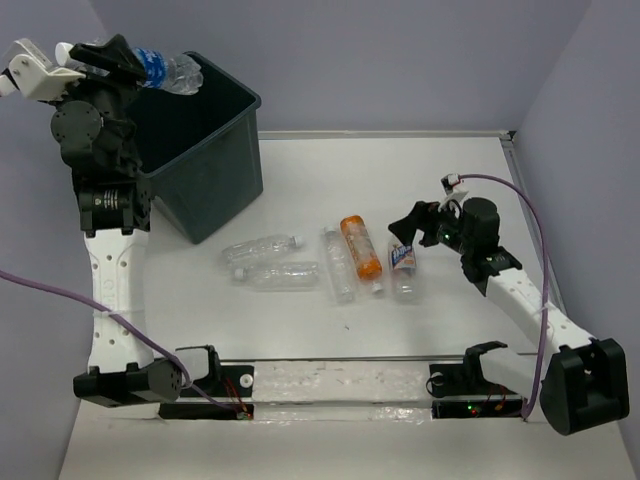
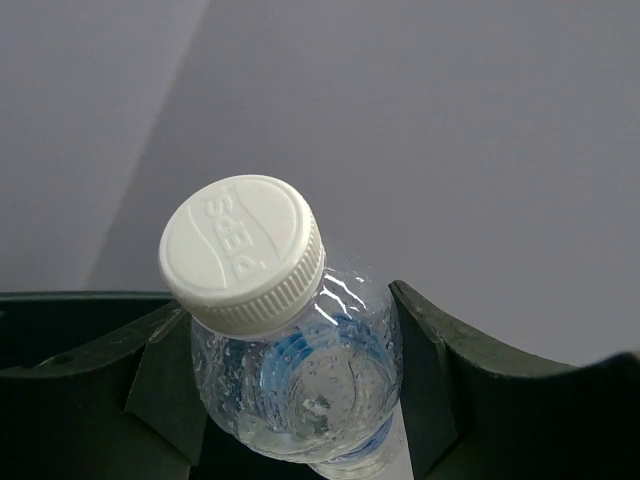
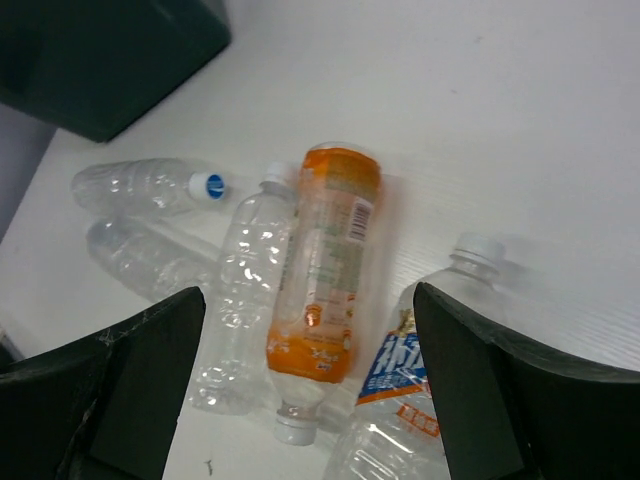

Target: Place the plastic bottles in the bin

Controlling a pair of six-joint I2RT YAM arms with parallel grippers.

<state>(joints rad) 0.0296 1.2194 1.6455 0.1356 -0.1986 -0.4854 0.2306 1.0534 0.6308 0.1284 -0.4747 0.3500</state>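
Presently the left gripper (image 1: pixel 135 65) clamps a blue-labelled bottle (image 1: pixel 172 72) above the far rim of the bin (image 1: pixel 215 150) and ought to carry it over the open middle before letting go; the right gripper (image 1: pixel 405 232) hangs open, empty, above the loose bottles (image 1: pixel 360 248).

Quick tally. Bottles: six in view. One blue-label bottle (image 1: pixel 165 70) up over bin (image 1: pixel 215 190), five lying on table (image 1: pixel 330 170) right of bin. Those five: three plain clear (upper clear bottle (image 1: pixel 262 247) and lower clear bottle (image 1: pixel 283 275) closest to bin, third clear bottle (image 1: pixel 338 265) further right), one orange bottle (image 1: pixel 360 245), one labelled bottle (image 1: pixel 403 262) farthest from bin. Bins: one. Grippers: two, left gripper (image 1: pixel 137 62), right gripper (image 1: pixel 402 225).
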